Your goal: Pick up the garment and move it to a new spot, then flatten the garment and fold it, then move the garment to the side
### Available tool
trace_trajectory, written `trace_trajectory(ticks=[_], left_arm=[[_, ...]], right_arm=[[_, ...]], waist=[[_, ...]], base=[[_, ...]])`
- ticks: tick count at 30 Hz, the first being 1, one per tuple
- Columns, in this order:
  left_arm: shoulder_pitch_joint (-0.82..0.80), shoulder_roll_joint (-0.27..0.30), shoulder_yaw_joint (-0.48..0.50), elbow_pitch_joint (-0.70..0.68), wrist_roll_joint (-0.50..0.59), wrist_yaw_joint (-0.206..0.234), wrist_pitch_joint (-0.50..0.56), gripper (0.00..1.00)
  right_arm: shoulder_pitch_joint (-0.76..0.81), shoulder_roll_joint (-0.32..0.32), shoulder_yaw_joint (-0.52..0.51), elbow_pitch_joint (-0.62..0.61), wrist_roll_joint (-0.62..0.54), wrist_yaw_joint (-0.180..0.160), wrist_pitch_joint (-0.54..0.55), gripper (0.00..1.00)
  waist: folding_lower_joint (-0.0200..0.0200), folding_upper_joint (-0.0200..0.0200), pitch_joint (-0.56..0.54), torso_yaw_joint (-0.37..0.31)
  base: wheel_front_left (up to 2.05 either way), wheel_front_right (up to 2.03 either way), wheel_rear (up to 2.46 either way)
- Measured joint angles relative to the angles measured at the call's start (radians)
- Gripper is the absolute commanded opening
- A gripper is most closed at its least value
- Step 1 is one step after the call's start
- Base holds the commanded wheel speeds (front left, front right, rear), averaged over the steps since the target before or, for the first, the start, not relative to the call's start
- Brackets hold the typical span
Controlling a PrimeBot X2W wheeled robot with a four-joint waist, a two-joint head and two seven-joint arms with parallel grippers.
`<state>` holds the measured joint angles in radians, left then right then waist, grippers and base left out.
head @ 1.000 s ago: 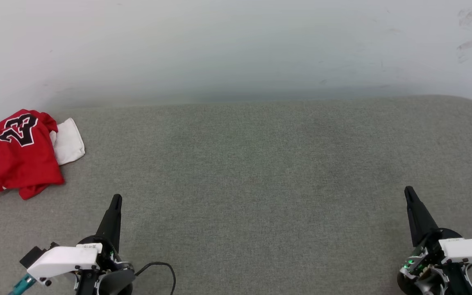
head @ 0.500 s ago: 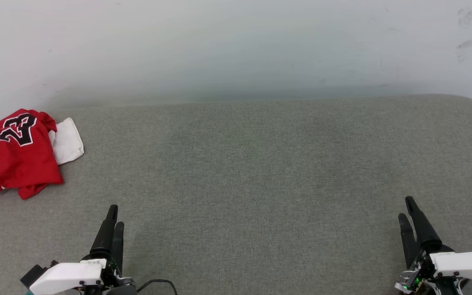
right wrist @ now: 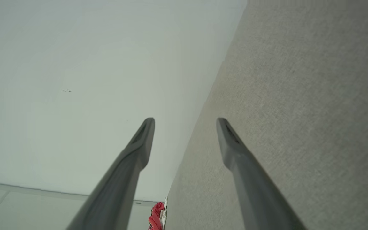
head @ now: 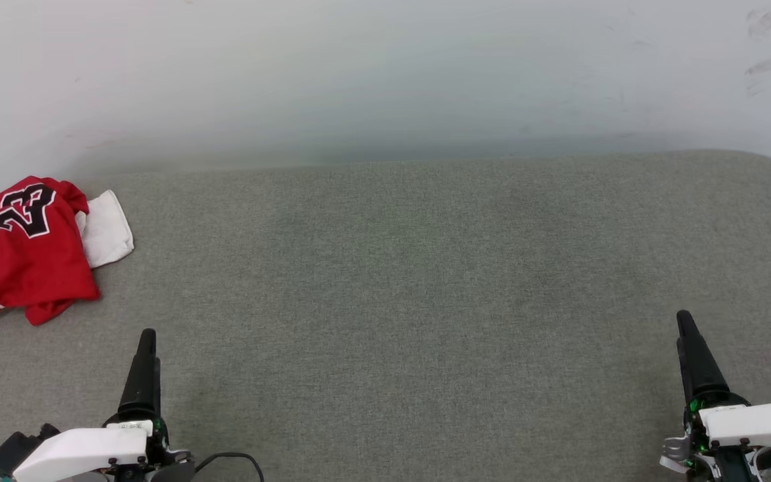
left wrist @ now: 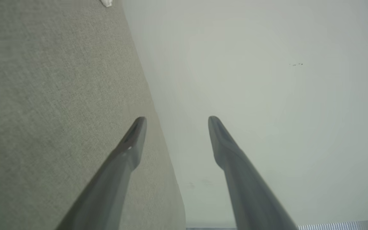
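Seeing, from the head view, the garment point(head: 21, 251) lying crumpled at the far left edge of the bench point(head: 425, 268), and, from the wrist views, the left gripper point(left wrist: 175, 123) and the right gripper point(right wrist: 184, 124), edge-on from above, gaping wide, holding nothing.

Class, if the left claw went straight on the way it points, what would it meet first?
Likely the white wall beyond the grey cushion; the garment lies well left of its line. Depth unclear.
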<state>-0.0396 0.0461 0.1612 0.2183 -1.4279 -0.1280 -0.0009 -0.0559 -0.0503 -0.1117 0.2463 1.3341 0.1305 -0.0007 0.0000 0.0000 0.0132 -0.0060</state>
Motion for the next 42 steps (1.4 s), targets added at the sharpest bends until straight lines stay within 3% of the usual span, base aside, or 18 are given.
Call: trace_trajectory(ticks=[18,24,29,37,42], left_arm=[[0.0,0.001,0.09,-0.124,0.343,0.007,-0.065,1.0],[0.001,0.001,0.02,-0.248,0.579,0.07,-0.092,1.0],[0.016,0.001,-0.036,-0.29,0.693,0.119,-0.105,1.0],[0.036,0.002,-0.11,-0.308,0.877,0.157,-0.127,1.0],[0.037,0.034,-0.18,-0.314,0.97,0.208,-0.143,1.0]], right_arm=[[-0.002,0.0,0.027,-0.165,-0.51,0.0,-0.063,1.0],[-0.005,0.0,0.051,-0.23,-0.694,0.0,-0.089,1.0],[-0.005,0.0,0.064,-0.253,-0.801,0.0,-0.105,1.0],[-0.005,0.0,0.089,-0.278,-0.944,0.0,-0.128,1.0],[-0.005,0.0,0.086,-0.283,-1.018,0.0,-0.141,1.0]], waist=[[0.0,0.0,0.012,-0.007],[0.0,0.0,0.02,-0.01],[0.0,0.0,0.026,-0.011],[0.0,0.0,0.032,-0.015],[0.0,0.0,0.034,-0.017]], base=[[0.0,0.0,0.0],[0.0,0.0,0.0],[0.0,0.0,0.0],[0.0,0.0,0.0],[0.0,0.0,0.0]])
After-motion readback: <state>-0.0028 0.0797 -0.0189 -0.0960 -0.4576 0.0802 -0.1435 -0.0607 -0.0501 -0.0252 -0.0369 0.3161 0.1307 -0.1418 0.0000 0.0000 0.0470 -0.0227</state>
